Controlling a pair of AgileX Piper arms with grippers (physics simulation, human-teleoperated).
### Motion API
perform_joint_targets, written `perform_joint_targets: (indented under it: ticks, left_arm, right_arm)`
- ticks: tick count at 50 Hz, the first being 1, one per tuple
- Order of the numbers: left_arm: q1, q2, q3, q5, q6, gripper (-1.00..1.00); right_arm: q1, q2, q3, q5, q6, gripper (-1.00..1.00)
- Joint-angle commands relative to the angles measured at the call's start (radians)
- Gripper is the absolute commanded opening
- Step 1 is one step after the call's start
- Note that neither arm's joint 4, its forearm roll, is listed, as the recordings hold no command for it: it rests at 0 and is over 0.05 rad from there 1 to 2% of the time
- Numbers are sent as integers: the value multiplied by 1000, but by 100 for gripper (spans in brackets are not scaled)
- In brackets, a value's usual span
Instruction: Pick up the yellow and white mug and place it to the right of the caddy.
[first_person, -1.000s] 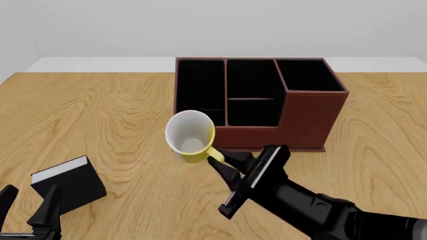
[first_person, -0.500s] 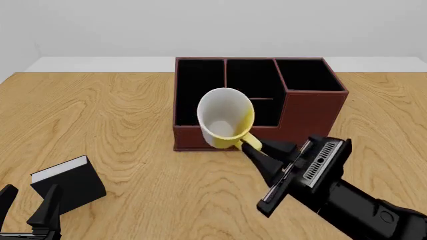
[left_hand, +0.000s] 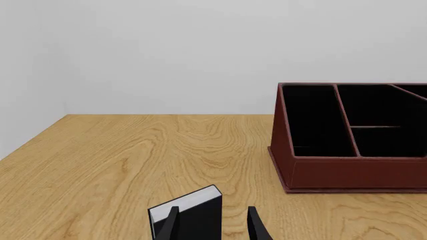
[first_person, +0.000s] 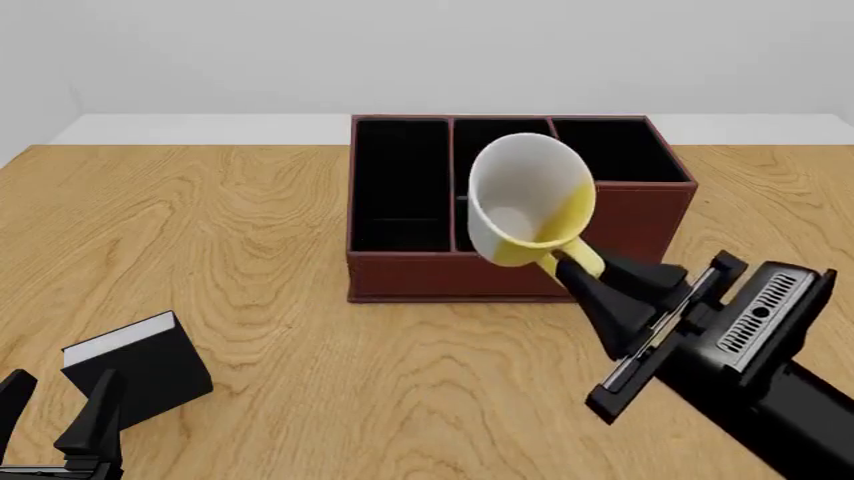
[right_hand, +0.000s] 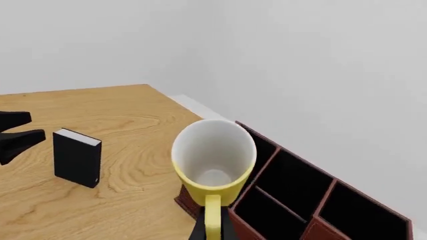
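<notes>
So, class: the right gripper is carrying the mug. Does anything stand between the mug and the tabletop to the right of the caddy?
Nothing visible does. The mug hangs by its handle from the right gripper, in front of the caddy in the front view. The table right of the caddy looks bare.

Even, bright, diffuse light is filling all three renders, with no visible source. Shadows are staying faint: only a soft dark line is hugging the caddy (first_person: 521, 215) base at six o'clock. No glare is showing on the wooden table (first_person: 240, 260). The left wrist view is rendering sharp, the right one slightly soft, without edge distortion. The caddy's black compartments are swallowing all detail.
</notes>
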Motion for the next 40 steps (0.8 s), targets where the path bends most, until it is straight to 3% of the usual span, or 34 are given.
perform_joint_targets:
  ticks: [1,26,40]
  left_arm:
    - [0,0,0,0,0,100]
    - [0,0,0,0,0,100]
    - [0,0,0,0,0,100]
  right_arm:
    - [-59,-81,-26,74,4,-100]
    - [-204,-208,-60,191,1,-100]
    - [-292,-207,-69,203,17,-100]
